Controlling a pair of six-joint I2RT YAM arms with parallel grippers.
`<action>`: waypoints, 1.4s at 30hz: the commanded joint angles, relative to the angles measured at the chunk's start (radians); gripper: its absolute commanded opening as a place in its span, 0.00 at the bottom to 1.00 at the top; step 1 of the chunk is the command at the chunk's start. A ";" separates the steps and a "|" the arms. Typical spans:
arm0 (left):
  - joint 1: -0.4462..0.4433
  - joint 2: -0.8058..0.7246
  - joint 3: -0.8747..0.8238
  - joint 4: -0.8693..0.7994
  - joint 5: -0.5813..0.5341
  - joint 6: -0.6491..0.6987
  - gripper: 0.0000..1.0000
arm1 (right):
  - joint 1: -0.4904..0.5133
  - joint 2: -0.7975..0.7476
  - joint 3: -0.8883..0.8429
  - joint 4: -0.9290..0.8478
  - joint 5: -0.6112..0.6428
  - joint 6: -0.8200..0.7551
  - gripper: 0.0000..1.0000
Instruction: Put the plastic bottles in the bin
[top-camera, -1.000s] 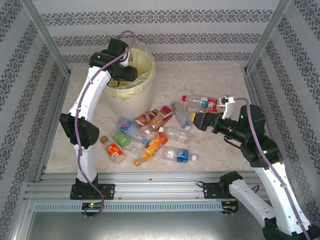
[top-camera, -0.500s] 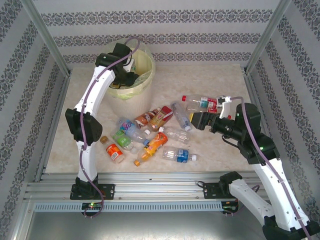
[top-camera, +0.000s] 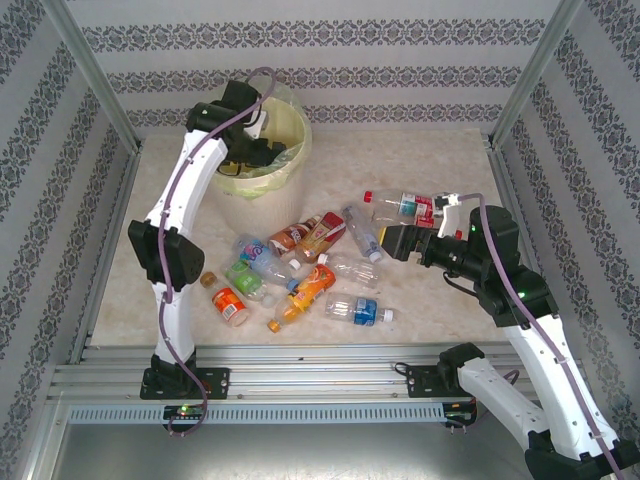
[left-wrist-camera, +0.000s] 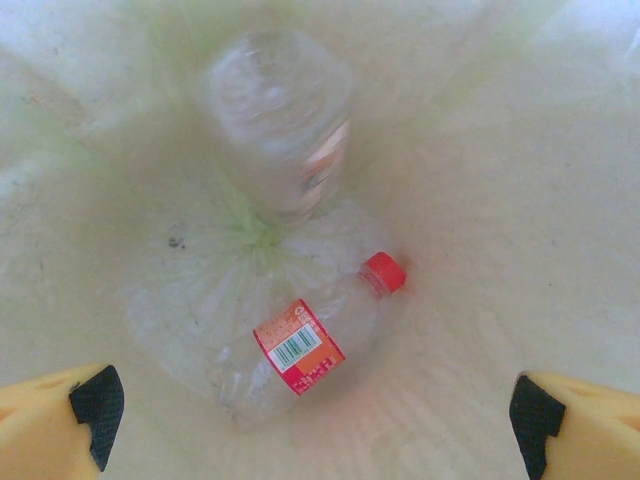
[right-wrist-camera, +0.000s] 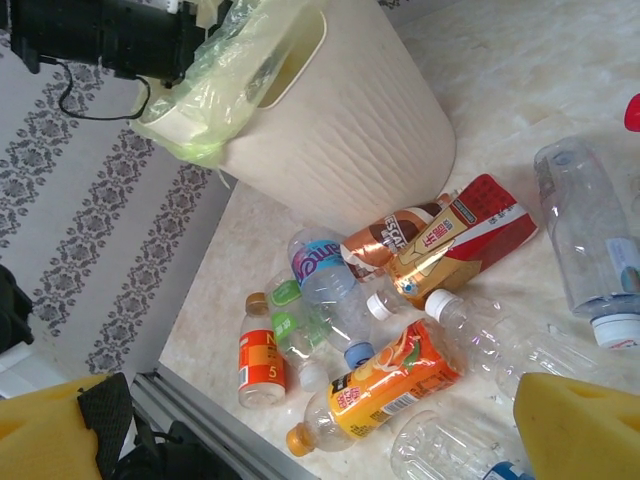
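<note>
The left wrist view looks into the round cream-white plastic bin (left-wrist-camera: 520, 200), where a clear red-capped bottle (left-wrist-camera: 300, 352) lies. The left gripper (left-wrist-camera: 315, 412) and right gripper (right-wrist-camera: 312, 425) stand apart, empty.

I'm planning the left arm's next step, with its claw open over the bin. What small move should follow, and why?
Probably lift the left claw clear of the bin and swing it toward the pile on the table. Its jaws stand wide with nothing between them, and a red-capped bottle and a blurred clear bottle are already inside.
</note>
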 joint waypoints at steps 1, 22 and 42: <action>0.017 -0.079 0.034 -0.014 -0.015 -0.022 1.00 | -0.002 -0.011 -0.025 -0.033 0.038 -0.021 0.98; 0.012 -0.610 -0.377 0.287 0.168 -0.033 1.00 | 0.096 -0.041 -0.224 -0.144 0.225 0.179 0.96; -0.115 -1.310 -1.217 0.631 0.470 -0.260 1.00 | 0.313 0.001 -0.397 -0.171 0.247 0.379 0.96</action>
